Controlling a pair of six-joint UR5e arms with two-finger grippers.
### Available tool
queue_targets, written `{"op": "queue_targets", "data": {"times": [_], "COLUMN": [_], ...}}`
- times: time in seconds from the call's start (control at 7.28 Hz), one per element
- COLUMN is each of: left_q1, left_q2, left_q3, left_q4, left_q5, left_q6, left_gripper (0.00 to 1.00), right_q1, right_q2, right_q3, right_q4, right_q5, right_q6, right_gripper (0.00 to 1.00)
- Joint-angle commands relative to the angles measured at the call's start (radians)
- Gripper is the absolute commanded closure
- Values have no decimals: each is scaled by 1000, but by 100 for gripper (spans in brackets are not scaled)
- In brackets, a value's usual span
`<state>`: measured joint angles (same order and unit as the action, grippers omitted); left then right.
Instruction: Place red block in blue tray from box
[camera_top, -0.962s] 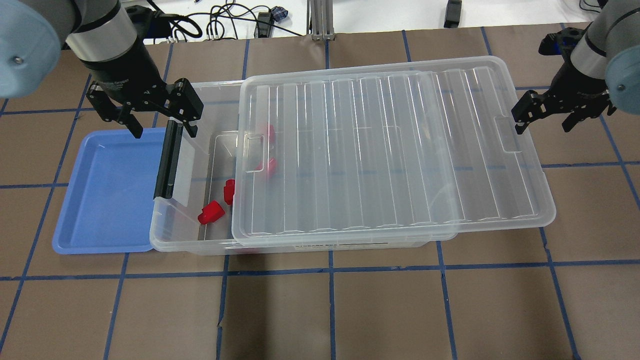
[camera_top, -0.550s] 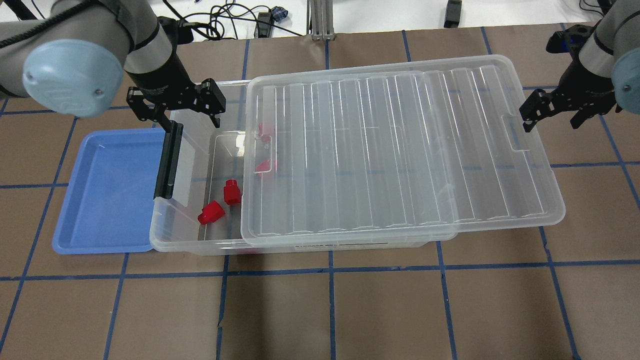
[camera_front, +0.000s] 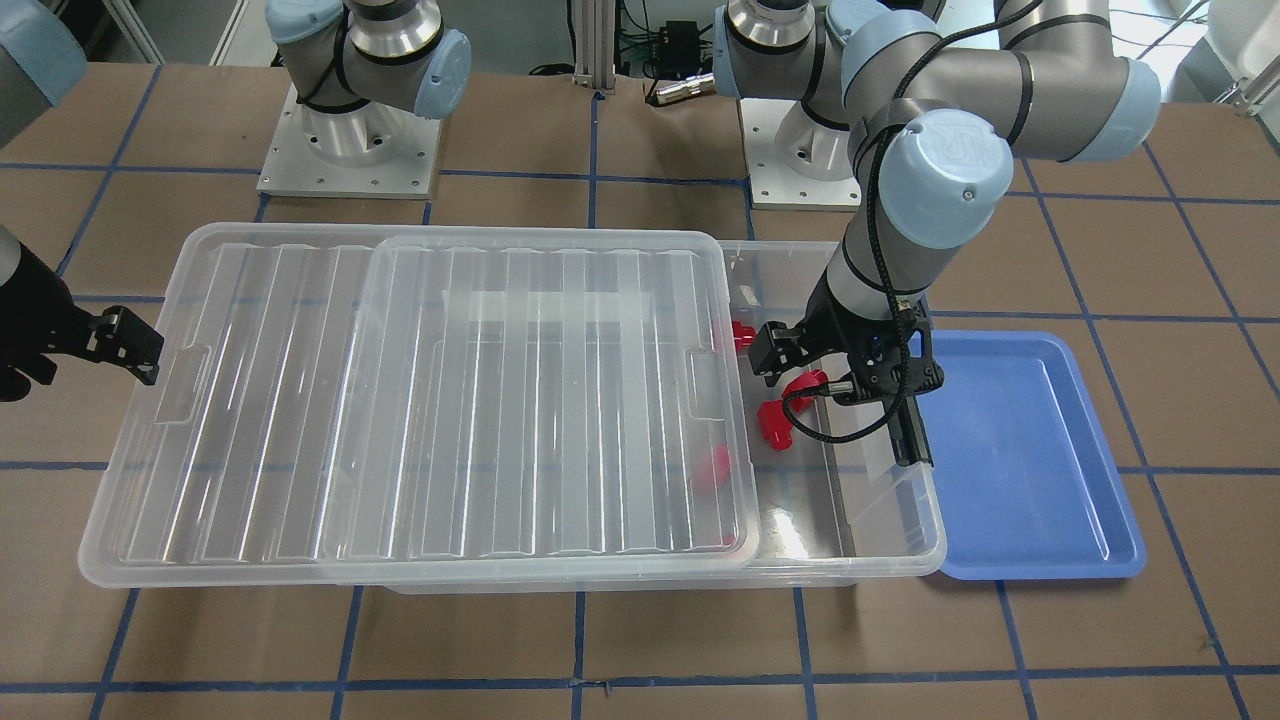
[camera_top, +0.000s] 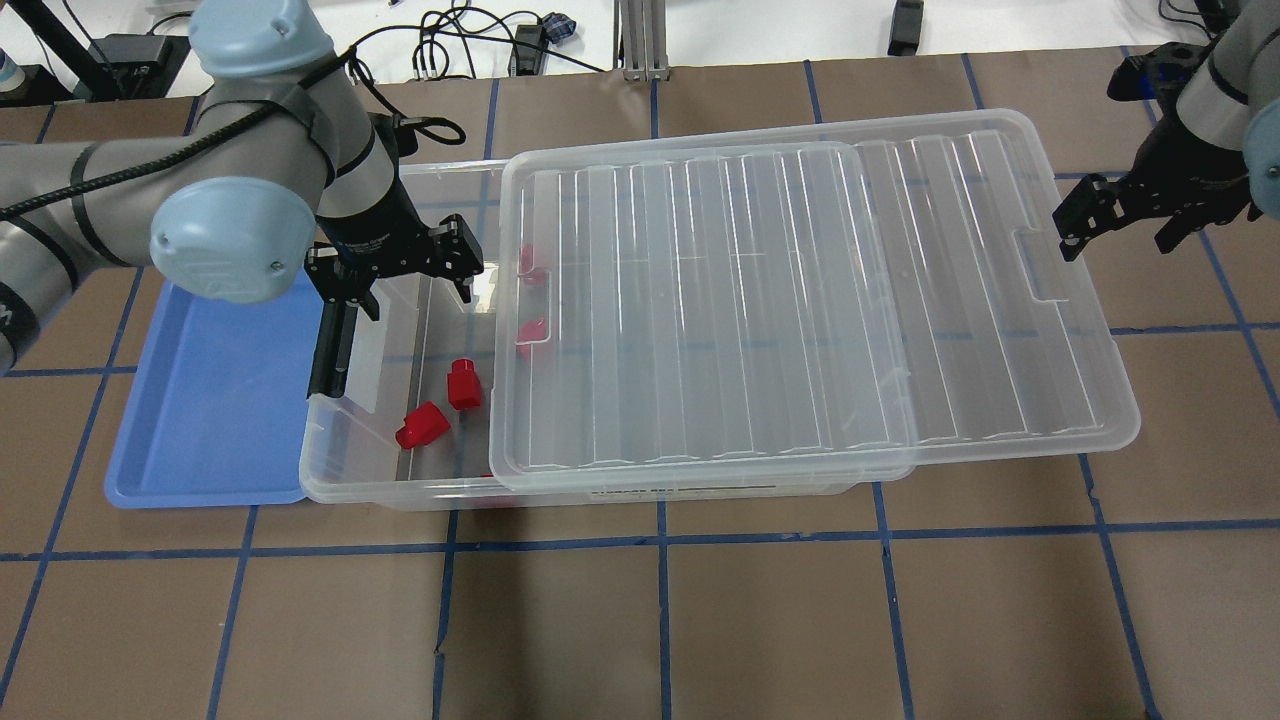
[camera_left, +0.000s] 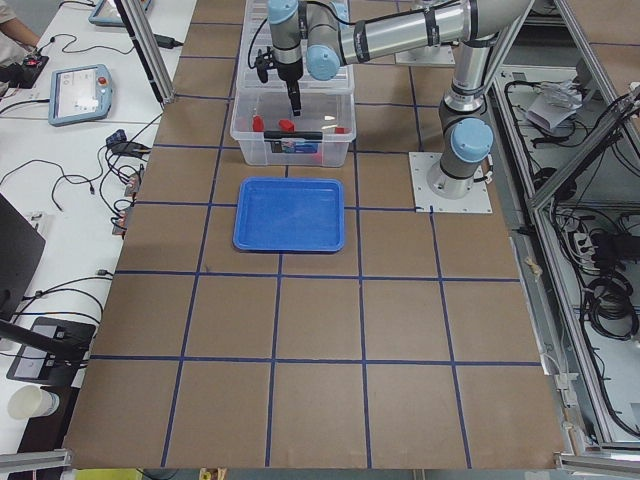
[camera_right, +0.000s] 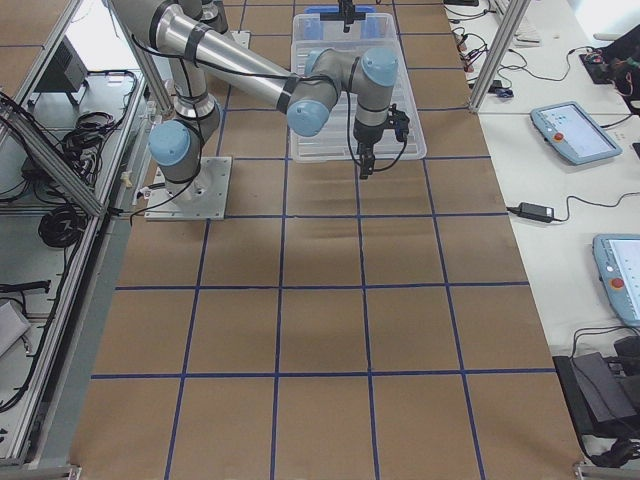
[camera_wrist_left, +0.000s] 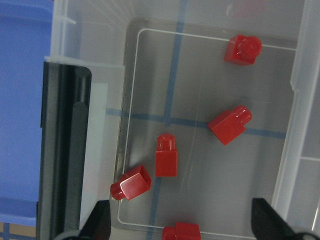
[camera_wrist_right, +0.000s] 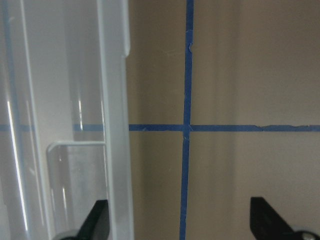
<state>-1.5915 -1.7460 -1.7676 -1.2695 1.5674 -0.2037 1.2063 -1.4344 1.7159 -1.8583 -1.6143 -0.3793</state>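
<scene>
Left hand (camera_top: 406, 295) moved over box (camera_top: 335, 470), spread | wrist view: five red blocks (camera_wrist_left: 166, 156) | right hand (camera_top: 1120, 240) spread

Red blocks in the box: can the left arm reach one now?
Probably yes. The lid is slid aside, leaving this end of the box uncovered, and the open left gripper hangs above a bare red block.

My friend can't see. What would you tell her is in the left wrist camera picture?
Five red blocks lie scattered on the floor of the clear box, seen from straight above. The box's black latch handle and the blue tray are on the left, and the left gripper shows open jaws at the bottom.
</scene>
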Motion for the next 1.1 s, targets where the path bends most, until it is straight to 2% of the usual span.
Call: {"op": "queue_targets", "data": {"times": [0.0, 0.27, 0.55, 0.96], "left_q1": [-1, 5, 2, 22], "left_q2": [-10, -21, -55, -76], "left_q3": [-108, -124, -127, -186], "left_q4": [123, 125, 125, 160], "left_q5": [-1, -3, -35, -32], "left_q6": [-43, -58, -106, -72], "left_gripper": [0, 0, 0, 0], "right_q1": [5, 6, 6, 6], "right_q2": [-78, -188, -235, -232], "right_q3": [-44, -93, -149, -141], "right_q4": [124, 253, 383, 395], "right_q5": [8, 1, 5, 5], "right_q6": [81, 92, 96, 94], "right_gripper": [0, 0, 0, 0]}}
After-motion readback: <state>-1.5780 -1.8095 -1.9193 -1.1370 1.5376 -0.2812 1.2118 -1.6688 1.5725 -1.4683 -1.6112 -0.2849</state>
